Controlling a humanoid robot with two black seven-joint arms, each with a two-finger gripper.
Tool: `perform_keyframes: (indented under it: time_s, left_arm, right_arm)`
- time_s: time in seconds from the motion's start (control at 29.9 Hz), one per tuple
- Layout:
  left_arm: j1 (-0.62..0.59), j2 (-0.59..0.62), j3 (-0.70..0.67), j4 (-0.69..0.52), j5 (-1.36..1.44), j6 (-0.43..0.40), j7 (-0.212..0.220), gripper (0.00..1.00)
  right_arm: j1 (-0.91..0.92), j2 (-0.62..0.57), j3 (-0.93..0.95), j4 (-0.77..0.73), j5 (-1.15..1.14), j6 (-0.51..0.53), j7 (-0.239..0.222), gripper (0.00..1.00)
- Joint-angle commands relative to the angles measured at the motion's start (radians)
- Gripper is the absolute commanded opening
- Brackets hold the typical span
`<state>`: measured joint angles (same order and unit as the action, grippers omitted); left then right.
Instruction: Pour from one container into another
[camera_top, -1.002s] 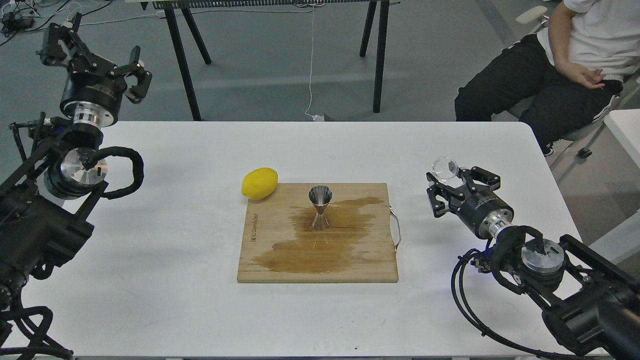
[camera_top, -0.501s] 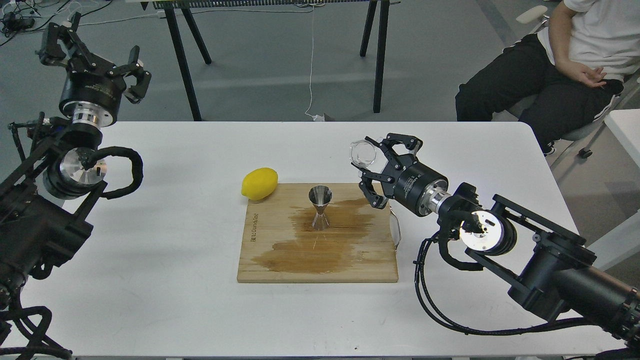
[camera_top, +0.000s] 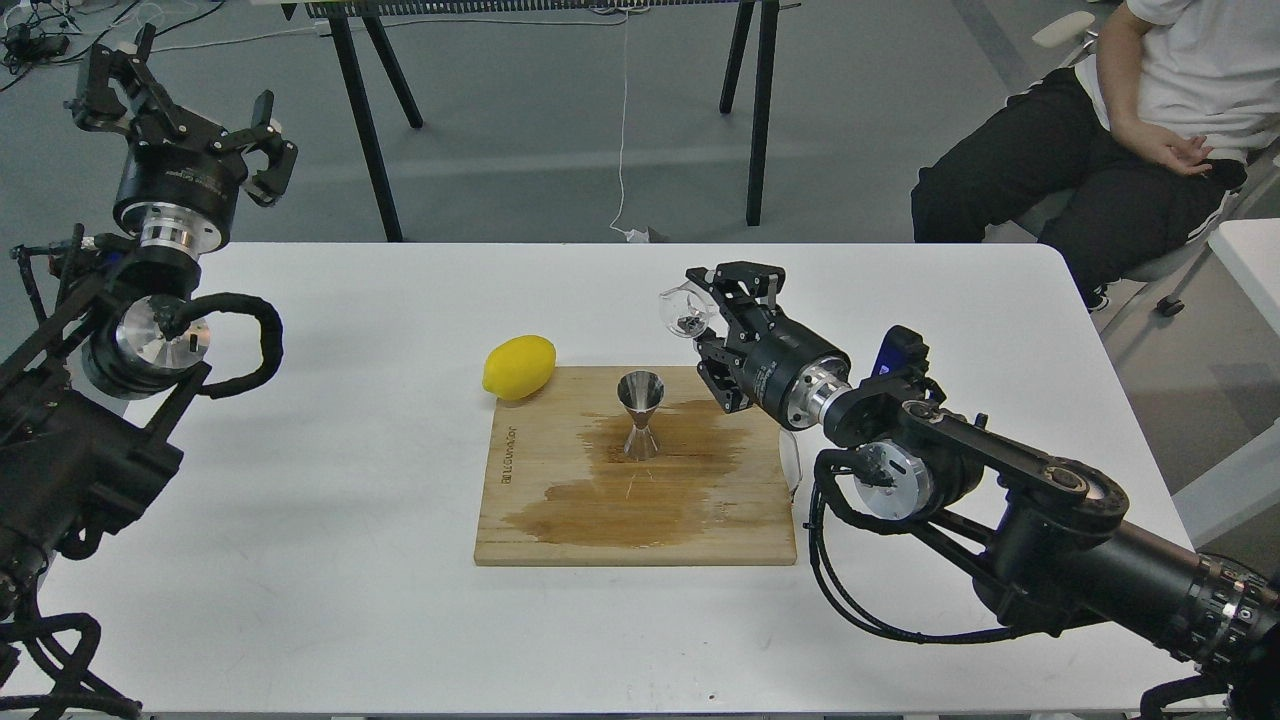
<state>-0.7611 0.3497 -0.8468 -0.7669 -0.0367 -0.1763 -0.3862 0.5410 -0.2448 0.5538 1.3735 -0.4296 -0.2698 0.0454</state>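
Right gripper (camera_top: 712, 318) clamps the glass cup (camera_top: 686, 310) beside the jigger (camera_top: 640, 414) — pour step, needs centering over its mouth; left gripper (camera_top: 180, 110) hangs open, empty.

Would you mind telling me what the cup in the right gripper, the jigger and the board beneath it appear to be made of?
The cup looks like clear glass, possibly plastic: the table shows through it. The jigger looks like polished steel, with bright mirror-like reflections. The board looks like unfinished wood: visible grain, with a darker wet-looking stain.
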Motion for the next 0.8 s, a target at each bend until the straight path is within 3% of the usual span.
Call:
perform_keyframes:
  time_s: [0.0, 0.77]
  left_arm:
    - [0.000, 0.000, 0.000, 0.000, 0.000, 0.000, 0.000, 1.00]
    - [0.006, 0.002, 0.000, 0.000, 0.000, 0.000, -0.002, 1.00]
  right_arm:
    - [-0.004, 0.012, -0.015, -0.004, -0.015, -0.003, 0.001, 0.38]
    - [0.013, 0.033, -0.081, -0.039, -0.221, -0.052, 0.004, 0.38]
